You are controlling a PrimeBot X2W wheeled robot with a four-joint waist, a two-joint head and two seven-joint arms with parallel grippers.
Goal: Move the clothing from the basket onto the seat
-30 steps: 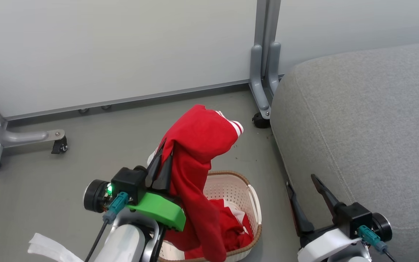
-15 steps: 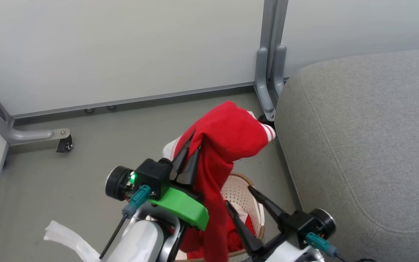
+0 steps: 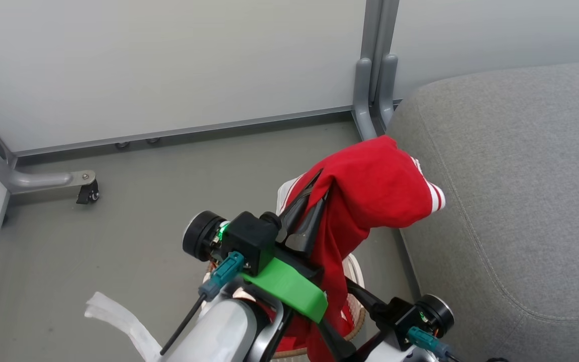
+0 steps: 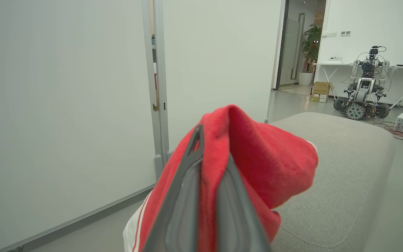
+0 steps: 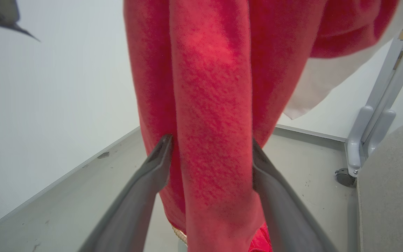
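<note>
1. Right gripper [image 5: 210, 140]: fingers spread wide, with the hanging red garment [image 3: 370, 196] passing between them.
2. Basket [image 3: 353, 267]: on the floor under the garment's lower length, just beside the seat.
3. Left gripper [image 3: 322, 182]: clamped tight on the garment's upper fold, held above the basket.
4. Striped cuff overlaps the edge of the grey seat [image 3: 510, 176]; contact unclear.

I count one red garment [image 3: 375, 191] lifted; more red lies in the one basket [image 3: 359, 322], and I cannot tell whether that is a second piece. One seat [image 3: 510, 191]. Two grippers: left gripper [image 3: 322, 183], right gripper [image 5: 211, 140]. Two castors: far castor [image 3: 87, 192], near castor [image 5: 345, 176]. One other robot [image 4: 362, 87], one potted plant [image 4: 311, 38], one cardboard box [image 4: 321, 91]
</note>
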